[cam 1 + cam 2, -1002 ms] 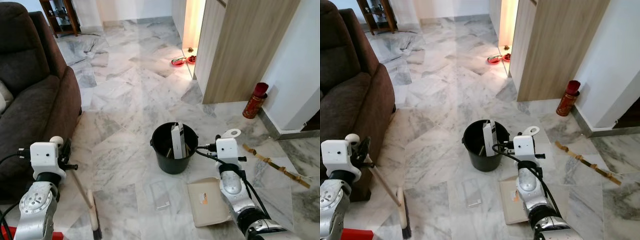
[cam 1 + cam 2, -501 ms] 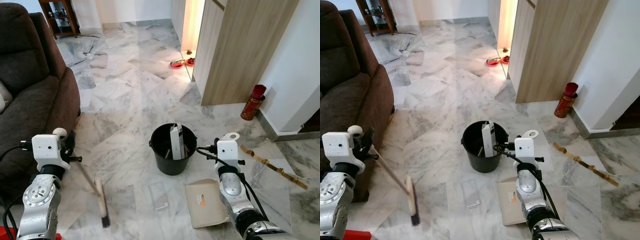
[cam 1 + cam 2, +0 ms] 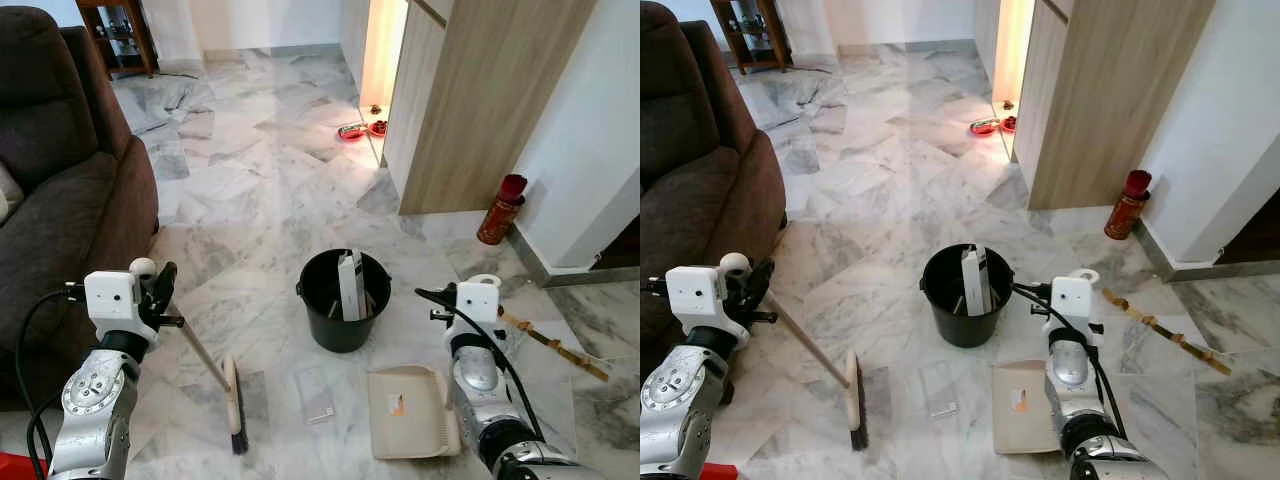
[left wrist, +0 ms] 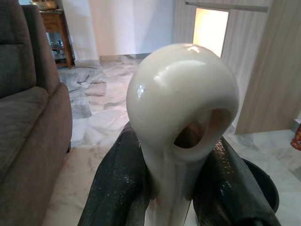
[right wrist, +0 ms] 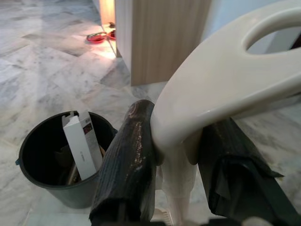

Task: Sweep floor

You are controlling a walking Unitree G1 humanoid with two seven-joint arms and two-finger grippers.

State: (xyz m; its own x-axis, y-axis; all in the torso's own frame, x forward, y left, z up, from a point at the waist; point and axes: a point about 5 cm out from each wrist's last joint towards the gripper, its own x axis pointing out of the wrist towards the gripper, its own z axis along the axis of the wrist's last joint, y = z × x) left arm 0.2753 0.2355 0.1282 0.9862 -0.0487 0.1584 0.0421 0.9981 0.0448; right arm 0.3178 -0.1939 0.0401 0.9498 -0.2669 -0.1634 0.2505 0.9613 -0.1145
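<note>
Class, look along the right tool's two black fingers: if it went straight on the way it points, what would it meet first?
Probably the black plastic bucket holding a white box, though depth is unclear. The right tool already grips the cream dustpan handle.

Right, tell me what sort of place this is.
Likely a home living area: a brown sofa on marble floor, a wooden cabinet, and pet bowls by it.

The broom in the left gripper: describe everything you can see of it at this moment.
The broom has a cream handle with a rounded, holed end, clamped between the left gripper's black fingers. The handle slants down and toward the bucket side to a long, flat pale head with dark bristles, which rests on the marble floor. The head lies beside a flat clear piece of litter, not touching it, left of the cream dustpan.
</note>
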